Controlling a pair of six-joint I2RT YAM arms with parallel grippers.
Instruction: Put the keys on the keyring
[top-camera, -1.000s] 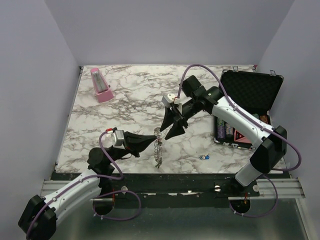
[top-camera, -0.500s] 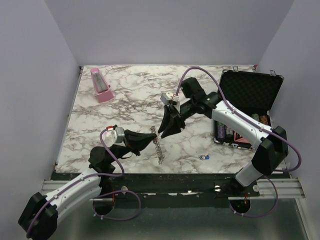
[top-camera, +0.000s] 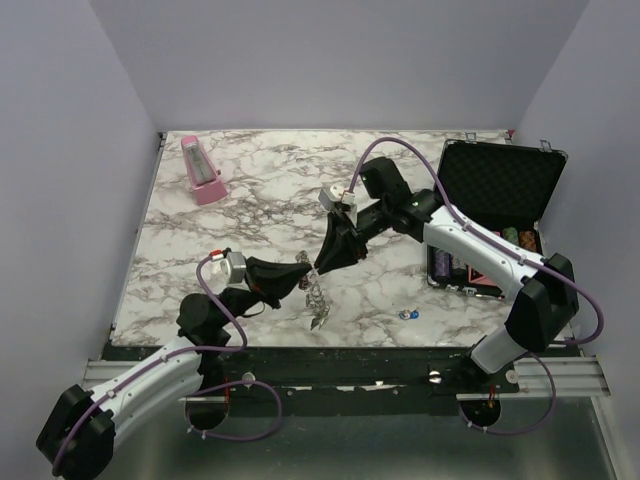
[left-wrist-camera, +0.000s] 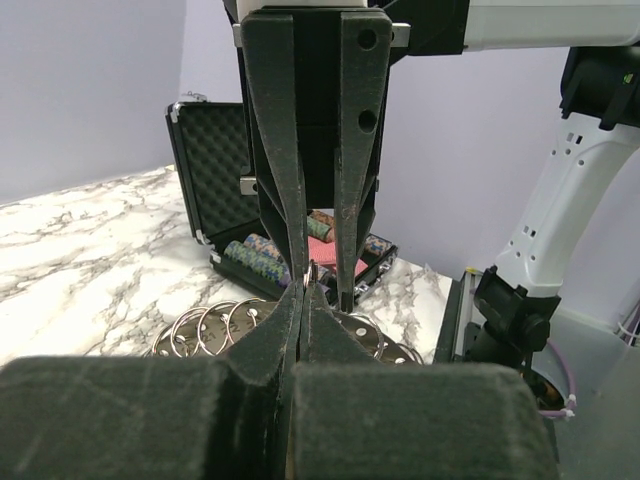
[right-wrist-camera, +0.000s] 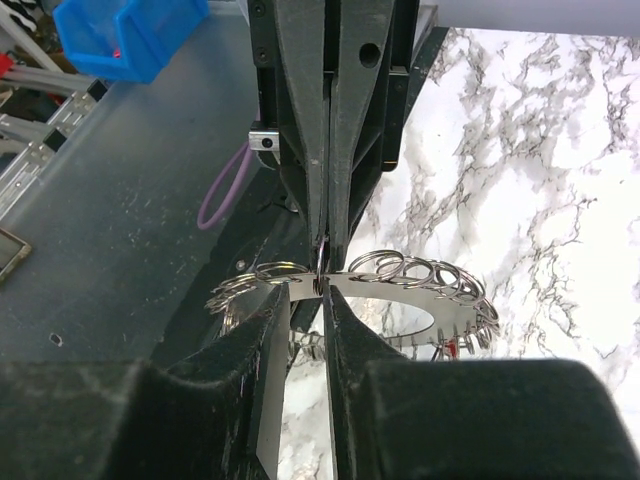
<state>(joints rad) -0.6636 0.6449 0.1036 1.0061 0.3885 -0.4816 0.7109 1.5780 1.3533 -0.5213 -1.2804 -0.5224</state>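
Landmark: I take the open black foam-lined case (top-camera: 500, 180) at the right edge of the white-and-grey marbled tabletop (top-camera: 260, 200) as my reference. Rows of round striped chips (top-camera: 450, 265) stand in its near half.

Keyring: the flat grey metal keyring (top-camera: 317, 298) with the toothed rim, fringed with small silver split rings (right-wrist-camera: 420, 268), is held clear of the tabletop. It is well to the left of the case and about level with the case's near edge. From my right wrist camera it hangs roughly upright, wide hole facing sideways.

Left gripper: my left gripper (top-camera: 303, 275) reaches in from the side away from the case. Its fingers are pressed together on the keyring's rim and carry it.

Right gripper: my right gripper (top-camera: 322, 265) comes in from the case side and meets the left one tip to tip. Its fingers (right-wrist-camera: 235, 370) stand slightly apart with a slim gap between them. They straddle one small split ring at the rim, and I cannot tell whether the pads touch it.

Key: one tiny silver key with a blue plastic head (top-camera: 408, 315) lies on the tabletop between the keyring and the case. It is close to the table's near edge and touches neither.

Other item: a pink wedge-shaped plastic object (top-camera: 202, 172) stands upright far across the tabletop from the case, at the far left corner.
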